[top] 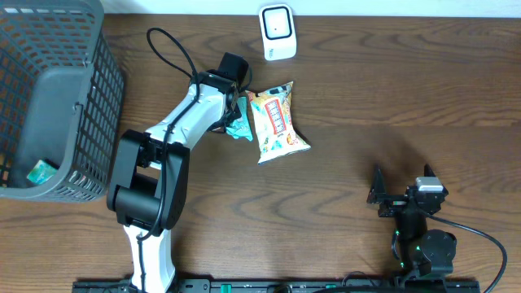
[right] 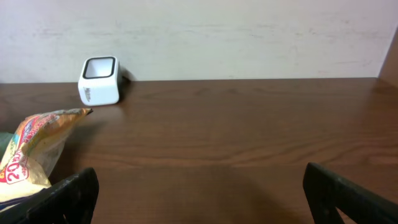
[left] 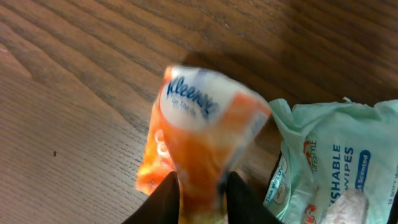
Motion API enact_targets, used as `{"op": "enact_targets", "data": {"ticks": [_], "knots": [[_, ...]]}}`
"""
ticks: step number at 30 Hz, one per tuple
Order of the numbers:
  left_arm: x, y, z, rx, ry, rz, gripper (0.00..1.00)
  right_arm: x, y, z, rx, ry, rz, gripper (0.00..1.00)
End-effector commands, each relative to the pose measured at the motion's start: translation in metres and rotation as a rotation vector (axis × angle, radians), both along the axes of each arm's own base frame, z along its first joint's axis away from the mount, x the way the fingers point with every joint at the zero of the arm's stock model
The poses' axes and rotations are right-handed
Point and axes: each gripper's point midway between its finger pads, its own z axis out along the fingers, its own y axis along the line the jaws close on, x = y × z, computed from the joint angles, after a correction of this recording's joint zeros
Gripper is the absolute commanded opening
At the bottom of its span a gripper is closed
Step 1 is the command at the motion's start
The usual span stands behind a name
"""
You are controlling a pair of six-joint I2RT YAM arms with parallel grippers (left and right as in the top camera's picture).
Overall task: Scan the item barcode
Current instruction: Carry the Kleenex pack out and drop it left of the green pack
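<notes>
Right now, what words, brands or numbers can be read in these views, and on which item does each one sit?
"Kleenex": on the orange tissue pack, left wrist view.
"On The Go": under that, blurred, a likely reading only.
"SHABLE WIPES": on the pale green wipes pack, start of the word hidden.
"20": on the snack bag, right wrist view.
Barcode scanner: side marking too small to read.

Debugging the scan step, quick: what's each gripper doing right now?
Left gripper: closed on the tissue pack.
Right gripper: open, holding nothing.
</notes>
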Motion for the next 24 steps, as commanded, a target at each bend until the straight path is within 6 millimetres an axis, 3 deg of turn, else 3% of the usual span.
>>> {"op": "enact_targets", "data": {"ticks": [1,4,6,9,13,16,19,21,24], "knots": [[0.006,0.004,0.007,0.03,-0.027,0.007,0.3,0.0,-0.001,0.0,-0.015,-0.001,-0.003,0.99],[0.011,0.003,0.018,0.04,-0.04,-0.054,0.6,0.0,-0.001,0.0,-0.014,-0.001,-0.003,0.99],[0.018,0.0,0.037,0.046,-0.072,-0.113,0.72,0.0,-0.001,0.0,-0.015,-0.001,-0.003,0.99],[0.032,-0.002,0.085,0.051,-0.166,-0.197,0.95,0.0,-0.001,0.0,-0.014,-0.001,-0.003,0.99],[0.044,0.021,0.174,0.081,-0.378,-0.176,0.99,0.0,-0.001,0.0,-0.015,-0.001,-0.003,0.99],[0.045,0.063,0.238,0.11,-0.556,-0.065,1.0,0.0,-0.001,0.0,-0.015,-0.001,-0.003,0.99],[0.037,0.122,0.287,0.128,-0.685,0.07,1.0,0.0,-0.001,0.0,-0.014,-0.001,-0.003,0.99],[0.026,0.165,0.304,0.156,-0.722,0.165,1.0,0.0,-0.001,0.0,-0.014,-0.001,-0.003,0.99],[0.007,0.231,0.307,0.21,-0.713,0.31,1.0,0.0,-0.001,0.0,-0.014,-0.001,-0.003,0.99]]}}
